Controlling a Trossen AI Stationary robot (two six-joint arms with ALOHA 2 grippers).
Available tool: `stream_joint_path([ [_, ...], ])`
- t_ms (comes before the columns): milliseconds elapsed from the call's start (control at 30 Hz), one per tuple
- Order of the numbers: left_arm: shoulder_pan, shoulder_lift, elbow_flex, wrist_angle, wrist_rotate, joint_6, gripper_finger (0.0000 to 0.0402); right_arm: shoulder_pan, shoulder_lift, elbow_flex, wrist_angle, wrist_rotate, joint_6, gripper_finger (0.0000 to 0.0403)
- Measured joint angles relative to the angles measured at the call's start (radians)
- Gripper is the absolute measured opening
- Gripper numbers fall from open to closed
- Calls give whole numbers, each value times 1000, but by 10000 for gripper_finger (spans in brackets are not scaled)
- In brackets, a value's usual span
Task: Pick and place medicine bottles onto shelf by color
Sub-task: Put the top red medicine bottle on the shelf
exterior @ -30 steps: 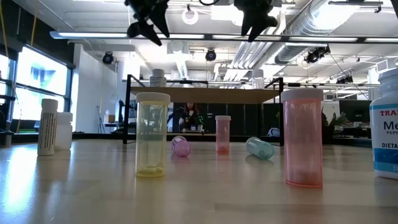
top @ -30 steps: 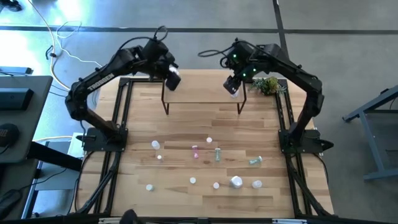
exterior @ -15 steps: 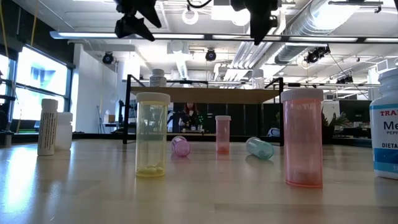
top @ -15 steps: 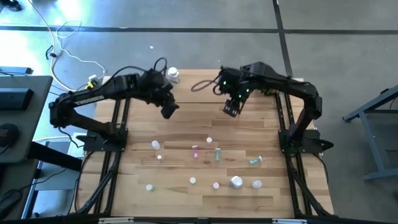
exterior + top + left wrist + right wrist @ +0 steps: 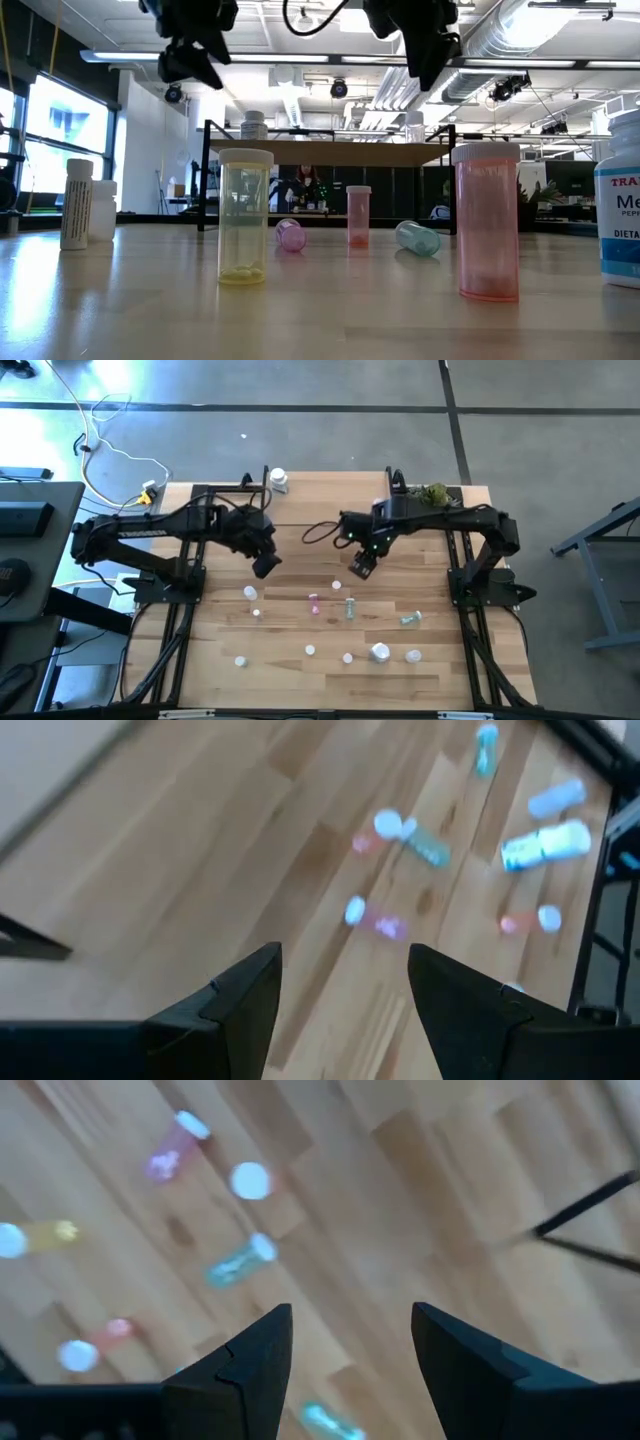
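Both grippers hang open and empty above the table, between the shelf and the bottles. My left gripper (image 5: 265,566) (image 5: 345,990) is left of centre. My right gripper (image 5: 361,567) (image 5: 350,1345) is just behind a white-capped bottle (image 5: 336,587). The medicine bottles are spread over the near half: pink (image 5: 314,602), green (image 5: 349,607), teal lying on its side (image 5: 410,619), and a wide white one (image 5: 380,652). The light-wood shelf (image 5: 320,500) (image 5: 330,153) stands at the far side on black legs, with one white bottle (image 5: 278,480) (image 5: 254,125) at its left end and another (image 5: 415,128) at its right end.
A green plant sprig (image 5: 435,492) sits at the far right, beside the shelf. In the low view a yellow bottle (image 5: 245,215) and a pink one (image 5: 488,220) stand upright close to the near edge. White bottles (image 5: 78,203) stand at the left. Bare wood lies between shelf and bottles.
Both grippers have left the shelf's ends and gone toward the table's near edge and down, the arms stretching out over the middle of the table. The white bottles stay standing on the shelf. The bottles on the table have not moved.
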State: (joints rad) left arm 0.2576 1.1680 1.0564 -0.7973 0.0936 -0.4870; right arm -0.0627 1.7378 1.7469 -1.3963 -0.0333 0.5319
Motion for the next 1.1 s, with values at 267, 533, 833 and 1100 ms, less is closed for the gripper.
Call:
stream_joint_path([
  [267, -65, -26, -2, -50, -1, 7, 208, 94, 0, -82, 183, 0, 83, 197],
  [533, -90, -25, -2, -82, -4, 19, 208, 163, 0, -180, 416, 69, 93, 207],
  [833, -109, -25, -2, -147, -83, 19, 209, 217, 0, -366, 637, 214, -117, 224],
  [1100, -115, -25, -2, -153, -158, 18, 208, 228, 0, -509, 828, 269, -225, 225],
])
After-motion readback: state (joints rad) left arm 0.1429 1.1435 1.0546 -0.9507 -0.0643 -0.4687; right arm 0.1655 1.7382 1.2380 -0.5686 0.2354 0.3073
